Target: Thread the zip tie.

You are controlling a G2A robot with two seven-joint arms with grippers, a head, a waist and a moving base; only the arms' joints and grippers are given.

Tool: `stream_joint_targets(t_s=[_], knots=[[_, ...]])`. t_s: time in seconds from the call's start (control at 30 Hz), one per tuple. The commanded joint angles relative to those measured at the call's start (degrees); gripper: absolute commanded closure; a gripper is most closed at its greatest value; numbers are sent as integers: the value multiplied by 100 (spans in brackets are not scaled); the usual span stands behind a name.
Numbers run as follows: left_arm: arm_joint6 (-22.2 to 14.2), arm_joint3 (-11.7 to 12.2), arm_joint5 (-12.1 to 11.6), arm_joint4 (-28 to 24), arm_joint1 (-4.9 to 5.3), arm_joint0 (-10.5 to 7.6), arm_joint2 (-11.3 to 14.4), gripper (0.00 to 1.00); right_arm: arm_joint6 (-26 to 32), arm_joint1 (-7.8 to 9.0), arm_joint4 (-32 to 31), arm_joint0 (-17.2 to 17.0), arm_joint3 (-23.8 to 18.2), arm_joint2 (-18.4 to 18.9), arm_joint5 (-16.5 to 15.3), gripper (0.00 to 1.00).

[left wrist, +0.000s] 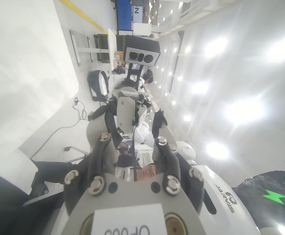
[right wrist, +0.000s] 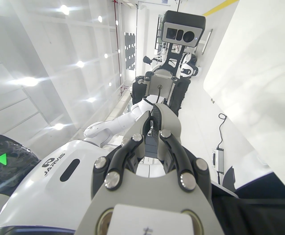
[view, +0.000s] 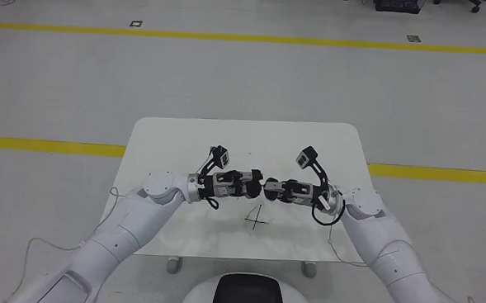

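Observation:
Both grippers meet tip to tip above the middle of the white table (view: 244,139). My right gripper (right wrist: 152,109) is shut on a thin black zip tie (right wrist: 158,91), which runs from its tips toward the left gripper's grey palm. The left gripper (left wrist: 133,115) is open, and its black fingers (right wrist: 181,93) stand on either side of the right gripper's tips. In the left wrist view a thin dark strip (left wrist: 134,142), apparently the zip tie, passes between the open fingers. From above, the left gripper (view: 252,185) and right gripper (view: 272,188) nearly touch.
A black cross mark (view: 256,218) is drawn on the table just in front of the grippers. The floor around the table carries yellow lines (view: 53,146). A cable and a power box (right wrist: 217,159) lie on the floor beside the table.

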Motion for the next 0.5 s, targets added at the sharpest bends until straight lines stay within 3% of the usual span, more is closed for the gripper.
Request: stream_joint_targets(t_s=[0.0,0.23,0.47], knots=[[0,5,-2,0,-2,-1,-2,71,-15,4,-8,-3,-6,1,6,100],[-10,26,-8,11,-9,-4,-4,84,-105,11,-41,19,36,-8,85,100],[-20,51,-14,15,-17,-5,-4,85,-53,3,36,81,155,-53,128,100]])
